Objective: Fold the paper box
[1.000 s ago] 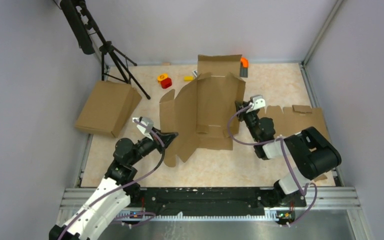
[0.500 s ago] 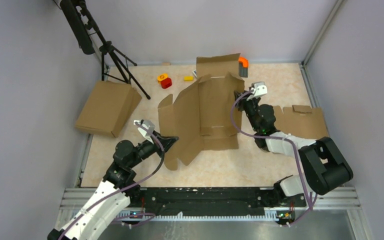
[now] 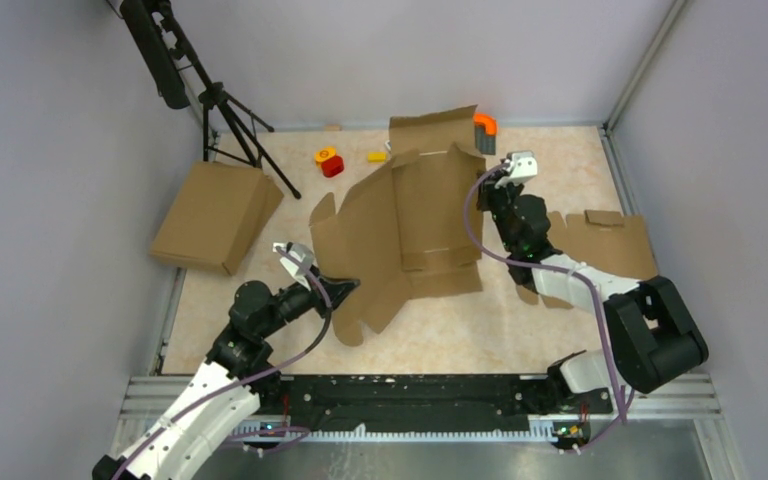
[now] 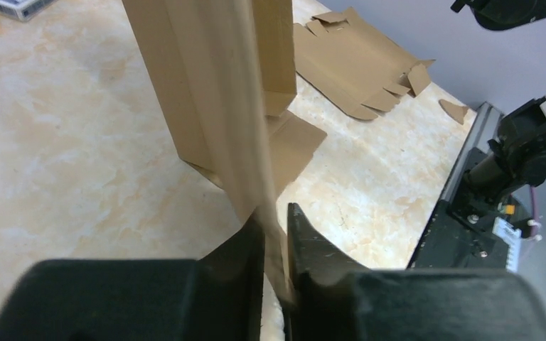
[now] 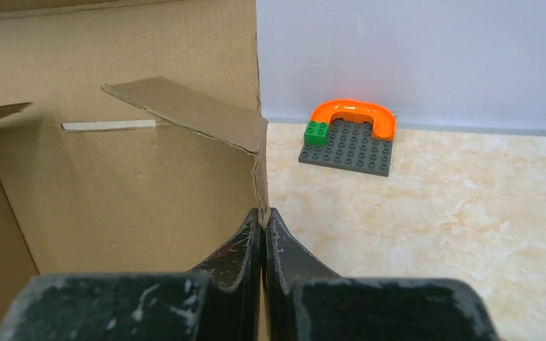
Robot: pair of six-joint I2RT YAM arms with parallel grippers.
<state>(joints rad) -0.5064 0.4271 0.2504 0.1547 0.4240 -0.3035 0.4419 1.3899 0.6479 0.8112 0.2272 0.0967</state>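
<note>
The paper box (image 3: 410,215) is a wide brown die-cut sheet, partly raised, in the middle of the table. My left gripper (image 3: 345,287) is at its near-left flap. In the left wrist view the jaws (image 4: 276,222) stand slightly open around that flap's edge (image 4: 213,92), which rises upright between them. My right gripper (image 3: 488,187) is at the sheet's far right side. In the right wrist view its tips (image 5: 264,217) are shut on the right side edge of an upright panel (image 5: 128,177) with a slit and a bent tab.
Another brown box (image 3: 215,215) lies at the left beside a black tripod (image 3: 228,112). A flat notched cardboard blank (image 3: 605,245) lies at the right. A grey brick plate with an orange arch (image 5: 348,138), a red-and-yellow toy (image 3: 328,160) and a yellow brick (image 3: 376,156) sit near the back wall.
My right gripper has moved further back along the sheet's right side and closed on its edge. The sheet is about as wide as before. My left gripper has drawn its flap slightly nearer.
</note>
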